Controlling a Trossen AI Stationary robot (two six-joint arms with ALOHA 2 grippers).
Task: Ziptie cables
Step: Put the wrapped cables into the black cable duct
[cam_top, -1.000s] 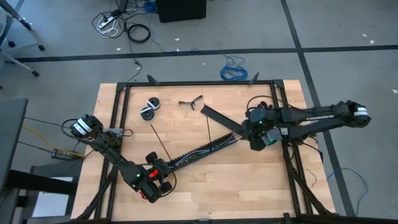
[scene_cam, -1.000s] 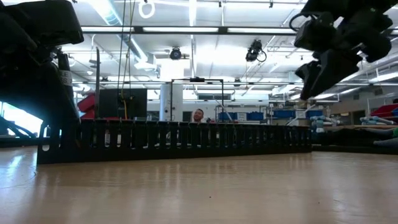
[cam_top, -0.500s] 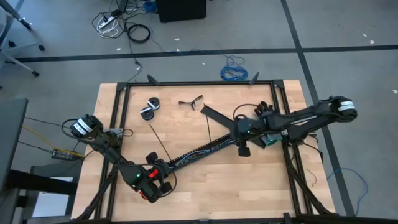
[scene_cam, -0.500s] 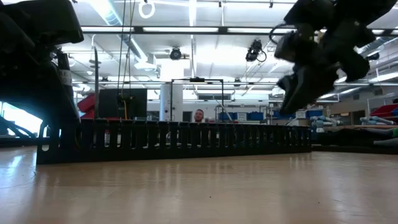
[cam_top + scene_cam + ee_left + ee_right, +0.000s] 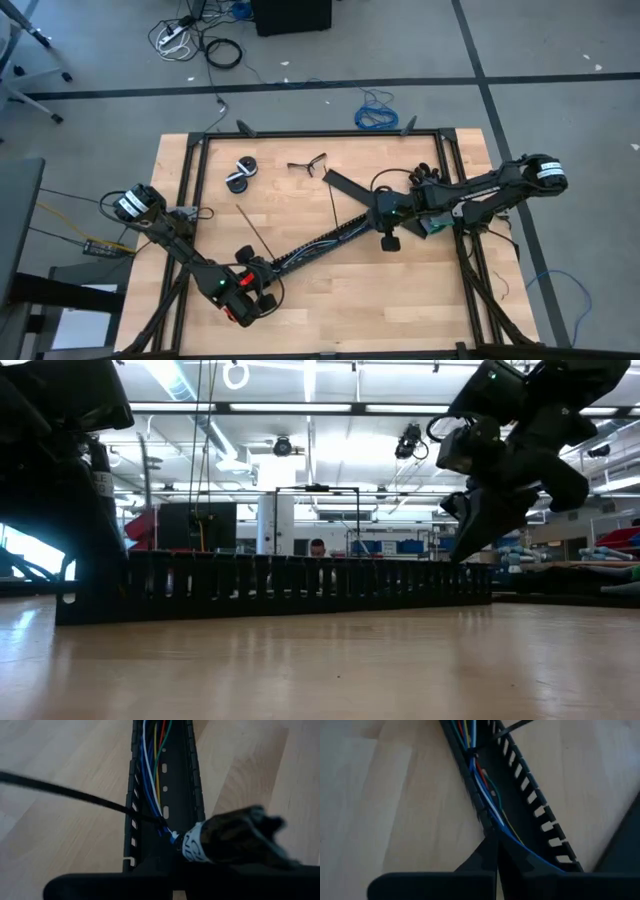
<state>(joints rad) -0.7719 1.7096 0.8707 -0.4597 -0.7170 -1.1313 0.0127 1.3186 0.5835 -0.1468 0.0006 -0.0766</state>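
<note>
Black slotted cable tray [image 5: 325, 243], long and perforated, lies diagonally across the wooden counter [image 5: 420, 300]; the cables [image 5: 152, 775] run inside its channel as thin blue, white, red, yellow and green wires.

Right end effector [image 5: 388, 238]: fingers closed together, tips at the tray's upper-right end, where the wires [image 5: 482, 780] leave the channel. Whether the closed fingers pinch a wire cannot be told. In the low view it hangs over the tray's far end [image 5: 480, 525].

Left end effector [image 5: 247, 290]: closed, at the tray's lower-left end. Its wrist view shows a dark wrapped mass with a white-printed band [image 5: 225, 842] over the tray at the wires' end; what exactly is gripped cannot be told.

Zipties: one thin black strip [image 5: 256, 230] is looped round the wires toward the tray's lower end, its tail sticking up and out over the counter, and shows as a dark line reaching the wires [image 5: 70, 795]. A second [image 5: 335, 205] is looped round the wires near the tray's middle, its tail sticking out past the tray's side.

Other items, well apart near the counter's far edge: two small black-and-white round objects [image 5: 240, 174]; small dark forked tool [image 5: 307, 165]; second black strip [image 5: 345, 186] beside the right arm.
</note>
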